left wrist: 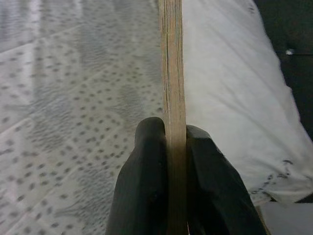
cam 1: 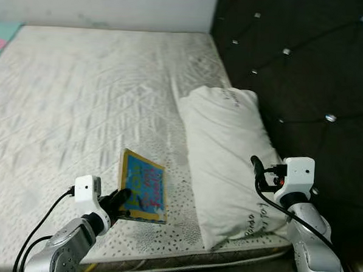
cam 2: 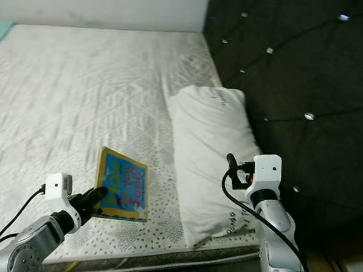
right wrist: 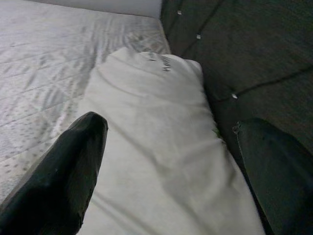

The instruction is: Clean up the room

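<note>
Currently the left tool [cam 1: 122, 199] is clenched on the lower corner of the book [cam 1: 144, 186], held upright above the mattress [cam 1: 79, 106], pillow [cam 1: 229, 157] at three o'clock; so narrow a pinch could let it swivel or drop; the right tool [right wrist: 166, 161] hangs released over the pillow.

A thin book [cam 1: 143, 186] with a bright blue cover, yellow border and colourful lettering stands on edge over the bed [cam 1: 80, 94], tilted slightly, near the front edge at about 6 o'clock. A white pillow [cam 1: 229, 157] with small dark writing lies lengthwise just beside it, at 3 o'clock.
</note>
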